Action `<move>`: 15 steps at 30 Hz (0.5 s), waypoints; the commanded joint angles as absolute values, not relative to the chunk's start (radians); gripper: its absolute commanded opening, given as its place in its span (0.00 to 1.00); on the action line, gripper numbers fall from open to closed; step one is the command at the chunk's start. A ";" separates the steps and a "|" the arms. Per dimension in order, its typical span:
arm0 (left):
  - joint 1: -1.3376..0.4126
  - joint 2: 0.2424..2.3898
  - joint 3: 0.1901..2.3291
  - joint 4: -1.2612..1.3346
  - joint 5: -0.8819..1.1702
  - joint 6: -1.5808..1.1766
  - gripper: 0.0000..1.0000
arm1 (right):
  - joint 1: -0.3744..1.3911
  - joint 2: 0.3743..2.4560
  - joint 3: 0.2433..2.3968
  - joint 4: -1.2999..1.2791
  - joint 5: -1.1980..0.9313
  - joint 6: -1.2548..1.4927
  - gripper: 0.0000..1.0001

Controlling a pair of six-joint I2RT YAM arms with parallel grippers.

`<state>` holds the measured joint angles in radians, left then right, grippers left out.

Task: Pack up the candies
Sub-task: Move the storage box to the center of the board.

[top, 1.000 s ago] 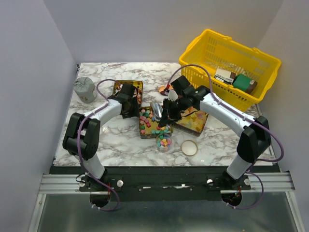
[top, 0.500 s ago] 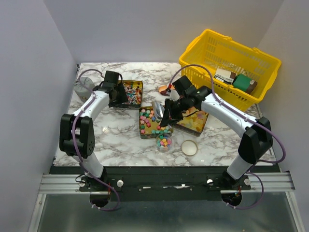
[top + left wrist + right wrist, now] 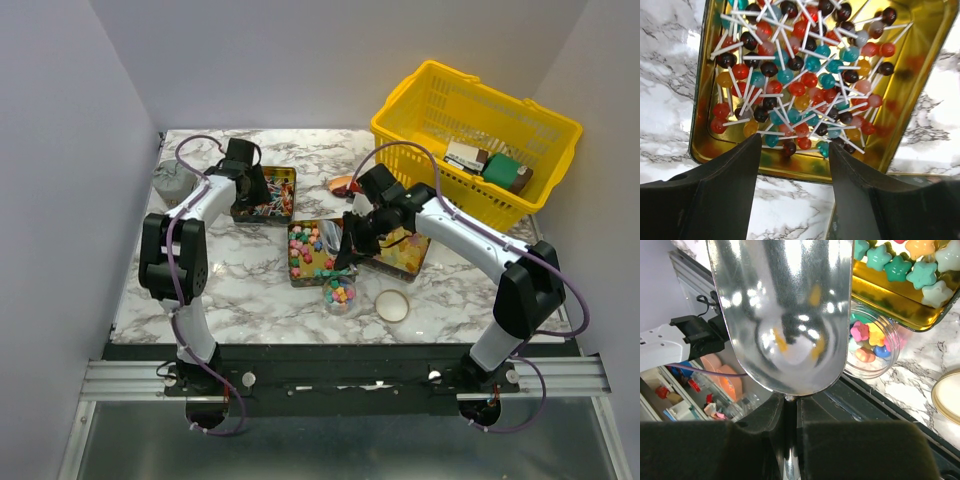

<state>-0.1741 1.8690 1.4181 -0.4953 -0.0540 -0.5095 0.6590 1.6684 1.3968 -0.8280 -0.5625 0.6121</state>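
Note:
Pastel star-shaped candies (image 3: 305, 250) fill a gold tin (image 3: 890, 297) in the middle of the table. More of them lie in a small clear jar (image 3: 340, 293) just in front of it, which also shows in the right wrist view (image 3: 872, 342). My right gripper (image 3: 791, 405) is shut on the handle of a shiny metal scoop (image 3: 785, 315) that hangs over the tin's back right part; no candies show in it. Small round lollipops (image 3: 800, 75) on white sticks fill a second gold tin (image 3: 270, 195). My left gripper (image 3: 795, 165) hovers open over its near rim, holding nothing.
The jar's round lid (image 3: 392, 305) lies to the right of the jar. A third tin (image 3: 405, 250) sits under my right arm. A yellow basket (image 3: 475, 135) with packets stands at the back right, a grey lump (image 3: 172, 180) at the far left, and a reddish slab (image 3: 345, 184) behind the tins.
My left arm has swung away from the star tin, back and left, to the lollipop tin, and its jaws have opened wider. My right gripper with the scoop has barely shifted.

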 commanded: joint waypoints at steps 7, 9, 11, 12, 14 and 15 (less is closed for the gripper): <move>-0.155 1.852 1.310 -0.541 -0.083 -0.508 0.61 | 0.655 1.635 1.367 -0.795 -0.546 0.617 0.01; -0.155 1.827 1.281 -0.548 -0.081 -0.509 0.61 | 0.655 1.632 1.362 -0.790 -0.546 0.617 0.01; -0.155 1.807 1.252 -0.557 -0.077 -0.508 0.61 | 0.655 1.629 1.355 -0.788 -0.549 0.617 0.01; -0.155 1.801 1.238 -0.560 -0.080 -0.506 0.61 | 0.655 1.629 1.351 -0.784 -0.551 0.617 0.01; -0.153 1.777 1.200 -0.560 -0.086 -0.506 0.61 | 0.655 1.626 1.344 -0.779 -0.552 0.617 0.01; -0.153 1.769 1.189 -0.564 -0.097 -0.506 0.60 | 0.655 1.626 1.342 -0.775 -0.557 0.617 0.01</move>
